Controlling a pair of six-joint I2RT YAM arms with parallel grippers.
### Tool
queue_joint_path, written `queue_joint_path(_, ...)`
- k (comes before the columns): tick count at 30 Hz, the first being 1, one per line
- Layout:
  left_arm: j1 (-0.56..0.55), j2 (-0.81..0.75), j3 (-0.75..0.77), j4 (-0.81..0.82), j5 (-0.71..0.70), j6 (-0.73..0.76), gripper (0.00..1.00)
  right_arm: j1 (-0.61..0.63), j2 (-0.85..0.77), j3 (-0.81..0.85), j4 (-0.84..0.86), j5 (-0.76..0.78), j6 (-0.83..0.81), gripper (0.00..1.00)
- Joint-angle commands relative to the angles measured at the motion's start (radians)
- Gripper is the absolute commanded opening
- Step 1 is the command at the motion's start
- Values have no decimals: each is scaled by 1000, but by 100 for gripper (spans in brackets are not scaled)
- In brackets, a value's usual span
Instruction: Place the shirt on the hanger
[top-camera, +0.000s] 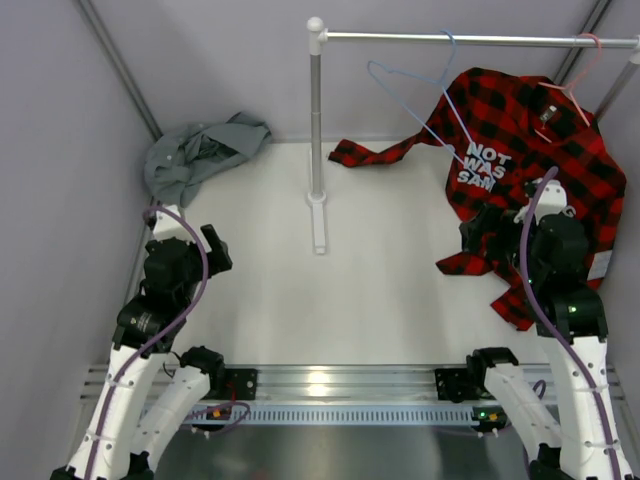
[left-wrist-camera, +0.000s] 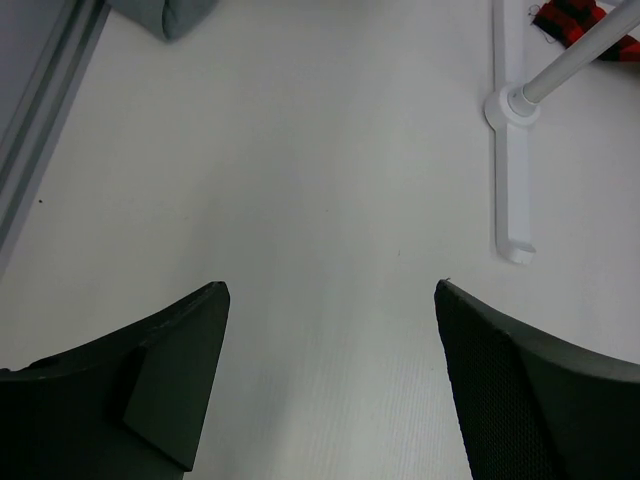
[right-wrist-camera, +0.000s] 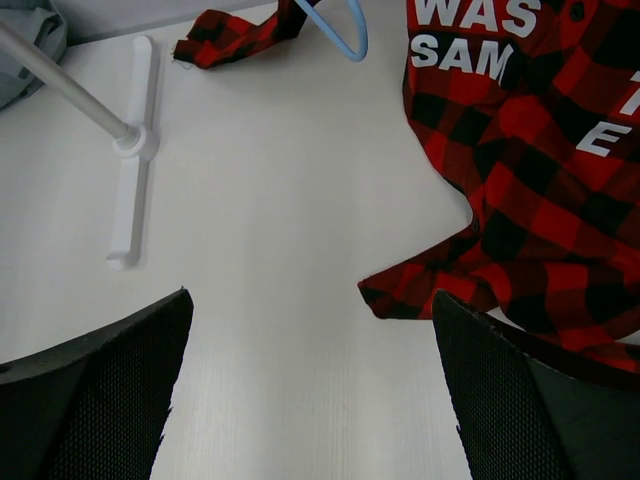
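The grey-green shirt (top-camera: 200, 150) lies crumpled on the table at the far left corner; a bit of it shows at the top edge of the left wrist view (left-wrist-camera: 165, 15) and in the right wrist view (right-wrist-camera: 25, 50). The light-blue wire hanger (top-camera: 445, 80) hangs bare by its hook from the rail, and its lower corner shows in the right wrist view (right-wrist-camera: 345, 35). My left gripper (top-camera: 215, 248) hovers open over bare table, short of the shirt (left-wrist-camera: 330, 290). My right gripper (top-camera: 482, 235) is open and empty beside the plaid cloth (right-wrist-camera: 310, 295).
A white clothes rail stands mid-table on a pole (top-camera: 316, 120) with a flat foot (top-camera: 318, 228). A red-and-black plaid shirt (top-camera: 530, 150) with white lettering hangs from a pink hanger (top-camera: 575, 80) and spills onto the table at the right. Grey walls close in on both sides.
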Motion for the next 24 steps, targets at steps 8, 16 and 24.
queue_joint_path(8, 12, 78, 56, 5, -136, -92, 88, 8, -56, -62, 143, -209, 53, 100)
queue_joint_path(16, 12, 402, 194, 17, -244, -424, 98, 10, -116, -183, 295, -385, 128, 100)
queue_joint_path(24, 186, 981, 531, 196, -269, -367, 98, 8, -107, -184, 252, -335, 80, 99)
